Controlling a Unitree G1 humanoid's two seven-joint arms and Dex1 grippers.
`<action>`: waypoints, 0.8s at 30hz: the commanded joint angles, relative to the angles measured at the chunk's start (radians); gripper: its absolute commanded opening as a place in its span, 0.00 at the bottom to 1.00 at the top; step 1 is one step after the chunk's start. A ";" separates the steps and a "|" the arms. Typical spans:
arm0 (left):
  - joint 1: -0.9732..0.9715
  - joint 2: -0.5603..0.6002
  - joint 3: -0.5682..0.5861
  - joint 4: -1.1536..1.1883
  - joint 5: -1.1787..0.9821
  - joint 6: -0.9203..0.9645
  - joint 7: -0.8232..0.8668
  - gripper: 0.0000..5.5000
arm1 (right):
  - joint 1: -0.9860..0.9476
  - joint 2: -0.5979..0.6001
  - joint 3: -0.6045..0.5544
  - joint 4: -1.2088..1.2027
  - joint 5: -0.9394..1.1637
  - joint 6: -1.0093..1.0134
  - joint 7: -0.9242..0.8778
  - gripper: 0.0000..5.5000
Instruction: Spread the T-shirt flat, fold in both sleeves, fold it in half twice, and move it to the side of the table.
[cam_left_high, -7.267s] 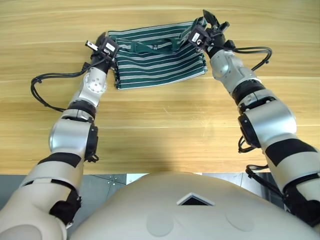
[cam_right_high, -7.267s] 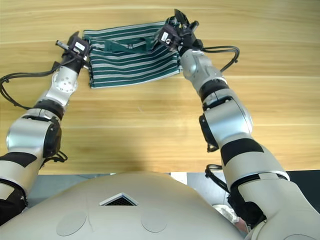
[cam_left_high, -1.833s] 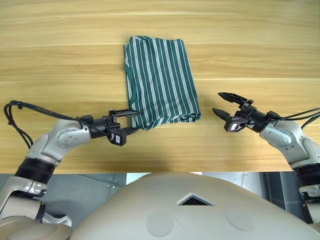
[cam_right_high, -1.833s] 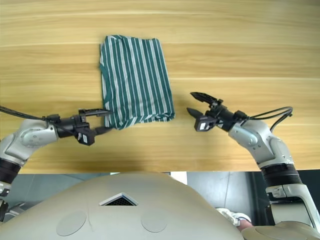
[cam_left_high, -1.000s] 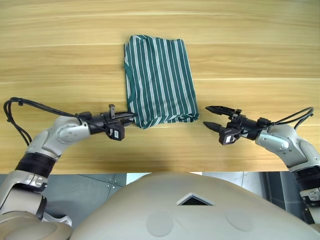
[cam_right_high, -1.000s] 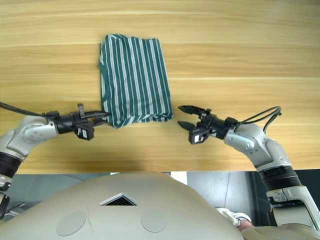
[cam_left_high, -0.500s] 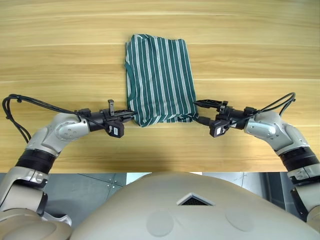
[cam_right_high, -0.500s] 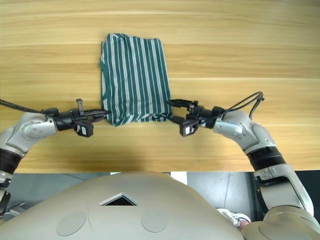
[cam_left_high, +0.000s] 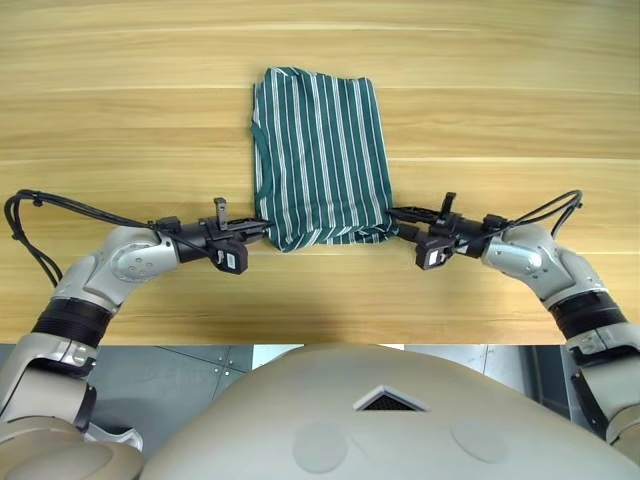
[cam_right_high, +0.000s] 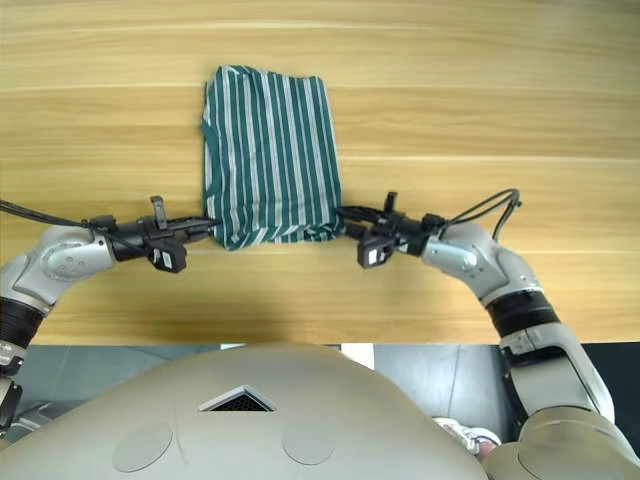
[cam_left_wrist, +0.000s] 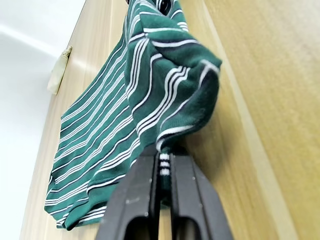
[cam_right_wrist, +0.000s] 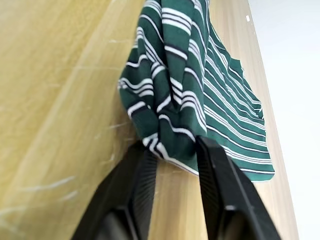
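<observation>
The green T-shirt with white stripes lies folded into a narrow rectangle on the wooden table, its long side running away from me. My left gripper lies low on the table at the shirt's near left corner. In the left wrist view, that left gripper is shut on a pinch of the striped hem. My right gripper is at the near right corner. Its fingers clamp a bunched fold of the T-shirt.
The table's near edge runs just behind both forearms. Black cables loop off each wrist, one on the left and one on the right. Bare wood stretches to both sides of the shirt and beyond it.
My right gripper slid left across the table to the shirt's near right corner and closed on it. The left gripper stayed at the near left corner, and the near hem bunched slightly.
</observation>
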 joint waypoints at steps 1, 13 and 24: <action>0.059 -0.051 -0.062 0.085 0.087 0.056 -0.010 0.02 | -0.026 0.018 -0.004 0.027 -0.009 -0.003 -0.015 0.12; 0.091 -0.048 -0.040 0.075 0.037 0.051 0.008 0.02 | 0.044 0.000 -0.015 -0.081 0.010 0.005 -0.002 0.00; 0.351 -0.044 0.080 -0.087 -0.222 0.046 0.045 0.02 | 0.312 -0.101 -0.217 -0.232 0.117 0.127 -0.029 0.00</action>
